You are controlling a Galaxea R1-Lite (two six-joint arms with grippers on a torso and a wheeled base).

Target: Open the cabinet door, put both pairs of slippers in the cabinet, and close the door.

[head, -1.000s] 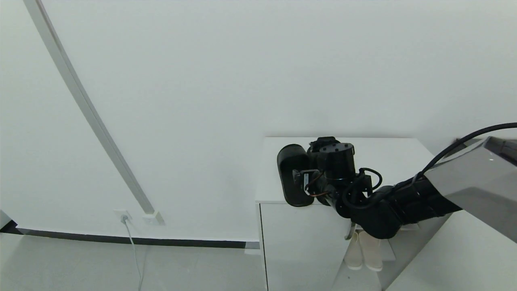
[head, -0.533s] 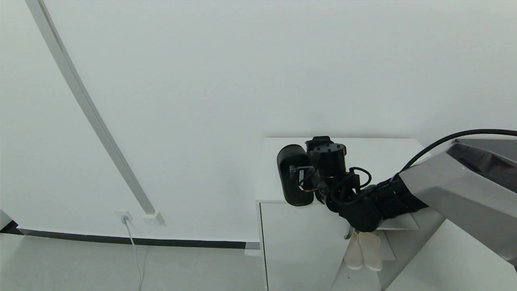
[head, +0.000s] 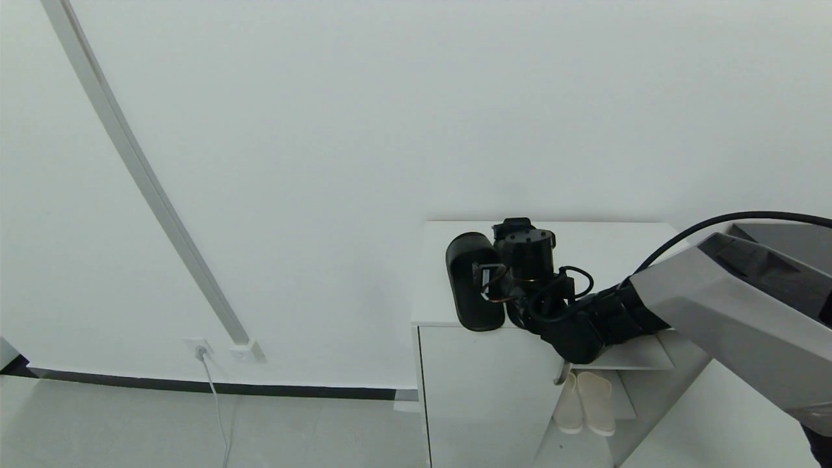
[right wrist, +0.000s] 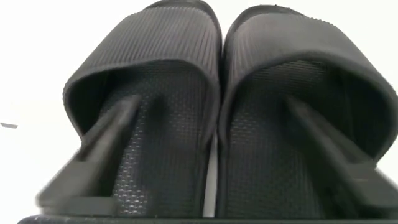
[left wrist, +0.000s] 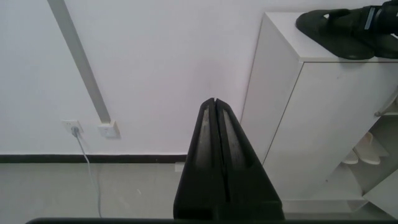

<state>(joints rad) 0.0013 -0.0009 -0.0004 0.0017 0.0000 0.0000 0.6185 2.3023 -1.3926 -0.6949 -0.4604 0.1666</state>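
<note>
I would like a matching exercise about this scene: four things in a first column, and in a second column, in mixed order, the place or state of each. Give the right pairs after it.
Column one:
1. black slippers
2. white slippers
3. left gripper
4. right gripper

Column two:
A. shut, holding nothing
B. on top of the cabinet
C. inside the cabinet, low down
D. open, reaching into the black slippers

Right pairs: 1-B, 2-C, 3-A, 4-D.
</note>
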